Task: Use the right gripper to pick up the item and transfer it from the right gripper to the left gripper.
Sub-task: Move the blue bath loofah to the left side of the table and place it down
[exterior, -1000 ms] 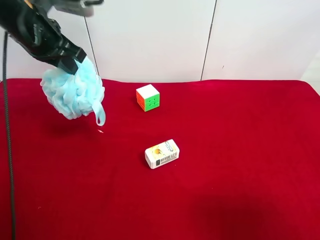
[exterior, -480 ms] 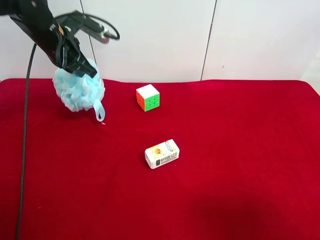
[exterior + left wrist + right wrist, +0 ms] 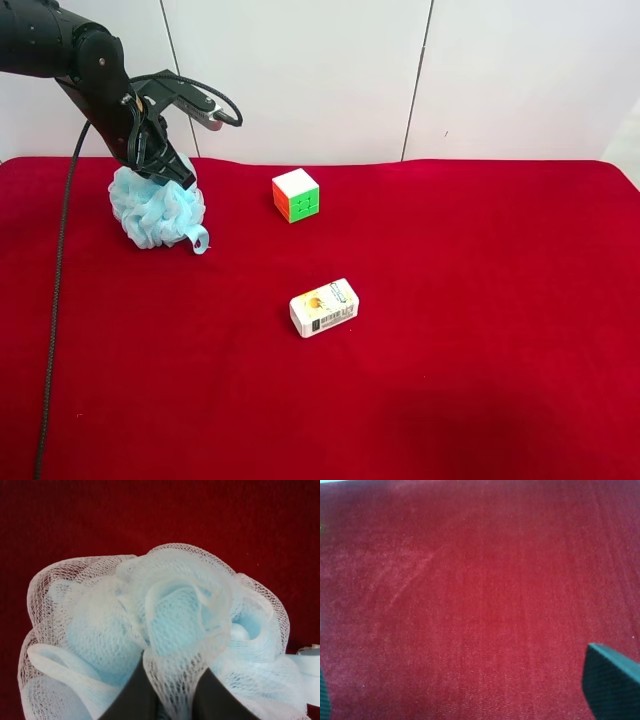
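The light-blue mesh bath pouf [image 3: 155, 212] is at the far left of the red cloth, and seems to touch it. Its blue ribbon loop [image 3: 198, 240] hangs at its lower right. The slimmer black arm at the exterior high view's left reaches down onto it. Its left gripper [image 3: 172, 172] is shut on the top of the pouf. In the left wrist view the pouf [image 3: 165, 615] fills the picture, with mesh pinched between the two black fingers [image 3: 132, 700]. The right gripper [image 3: 470, 695] is open and empty over bare red cloth. The right arm is out of the exterior high view.
A multicoloured puzzle cube [image 3: 296, 195] stands right of the pouf, near the back. A small white printed carton [image 3: 324, 307] lies in the middle of the red cloth [image 3: 480, 300]. A white panelled wall runs along the table's far edge.
The left arm has carried the pouf down and slightly rightwards, from hanging in the air to the cloth. The cube and the carton have not moved.
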